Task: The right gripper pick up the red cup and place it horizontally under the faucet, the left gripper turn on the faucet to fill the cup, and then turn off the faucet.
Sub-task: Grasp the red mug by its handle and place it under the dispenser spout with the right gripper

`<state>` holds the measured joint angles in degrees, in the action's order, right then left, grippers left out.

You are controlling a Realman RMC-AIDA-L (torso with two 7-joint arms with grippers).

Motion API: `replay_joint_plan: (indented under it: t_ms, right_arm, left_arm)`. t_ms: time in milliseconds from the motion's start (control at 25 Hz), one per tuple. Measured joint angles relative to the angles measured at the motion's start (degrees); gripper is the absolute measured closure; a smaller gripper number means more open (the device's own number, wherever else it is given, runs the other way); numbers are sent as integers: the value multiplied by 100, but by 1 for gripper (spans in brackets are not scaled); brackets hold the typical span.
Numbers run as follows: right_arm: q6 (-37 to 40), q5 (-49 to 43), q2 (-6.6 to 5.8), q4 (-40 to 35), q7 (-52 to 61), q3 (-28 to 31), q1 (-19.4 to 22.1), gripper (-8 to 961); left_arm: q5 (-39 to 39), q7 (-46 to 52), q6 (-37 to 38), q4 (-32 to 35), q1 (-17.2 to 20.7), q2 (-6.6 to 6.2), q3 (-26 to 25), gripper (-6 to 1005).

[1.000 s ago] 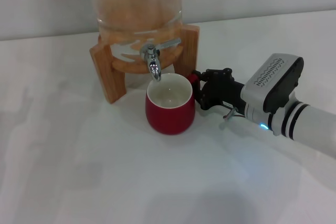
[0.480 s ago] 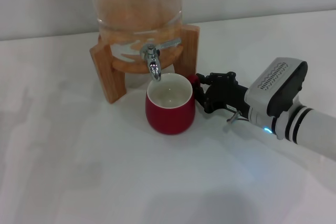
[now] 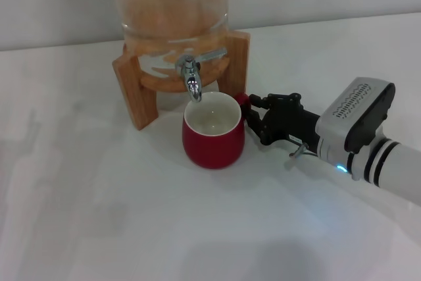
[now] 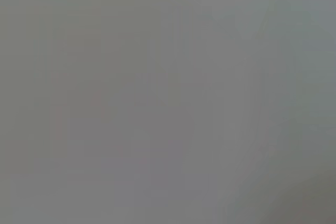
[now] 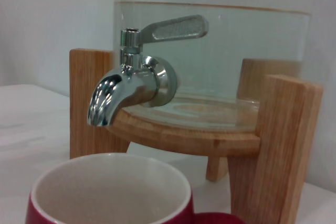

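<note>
Backing straight off with right gripper [image 3: 253,115] fingers still nearly closed at the handle, red cup [image 3: 212,130] ahead staying upright under faucet [image 3: 191,83], no nudging.

Dispenser [image 3: 172,4] top cut off; left wrist view a featureless grey blur.

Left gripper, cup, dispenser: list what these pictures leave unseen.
- Left gripper: in no view; the left wrist view shows only flat grey.
- Right gripper: by the red cup's handle in the head view; whether it still touches is unclear.
- Glass dispenser: top cut off by the frame edge.
- Red cup's base: cut off in the right wrist view.
- Faucet: no water visible.
</note>
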<state>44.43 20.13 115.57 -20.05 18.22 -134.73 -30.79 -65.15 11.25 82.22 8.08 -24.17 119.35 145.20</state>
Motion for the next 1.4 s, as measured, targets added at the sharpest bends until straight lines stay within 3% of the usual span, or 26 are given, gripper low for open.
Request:
replay_joint_plan:
  t_ms: [1400]
  right_arm:
    - [405,-159,-78,36,6,53,412,729]
  left_arm:
    - [-27,-11,-92,0,19,6,0,169]
